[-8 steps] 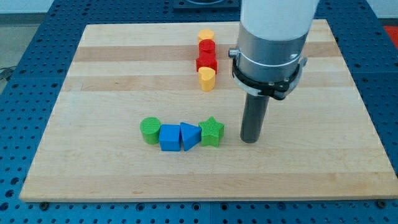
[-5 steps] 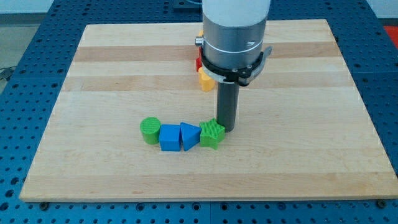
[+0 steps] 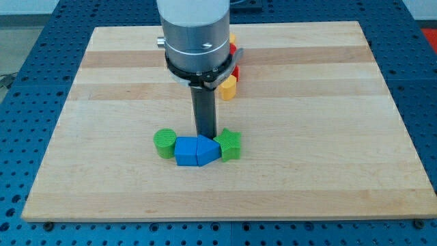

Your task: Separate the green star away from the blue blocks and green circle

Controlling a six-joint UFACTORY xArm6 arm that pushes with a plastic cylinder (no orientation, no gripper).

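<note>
The green star (image 3: 230,144) lies below the board's middle, at the right end of a row. To its left are a blue triangular block (image 3: 207,151), a blue square block (image 3: 186,152) and the green circle (image 3: 164,143), each touching its neighbour. My tip (image 3: 205,137) is down just above the blue triangular block, at the star's upper left corner, touching or nearly touching both.
A column of yellow and red blocks stands near the view's top, partly hidden behind the arm; a yellow heart-like block (image 3: 227,87) and a red block (image 3: 235,70) show. The wooden board (image 3: 341,137) lies on a blue perforated table.
My tip has swept left from right of the star to the star's upper left, above the blue triangle. The star has shifted slightly.
</note>
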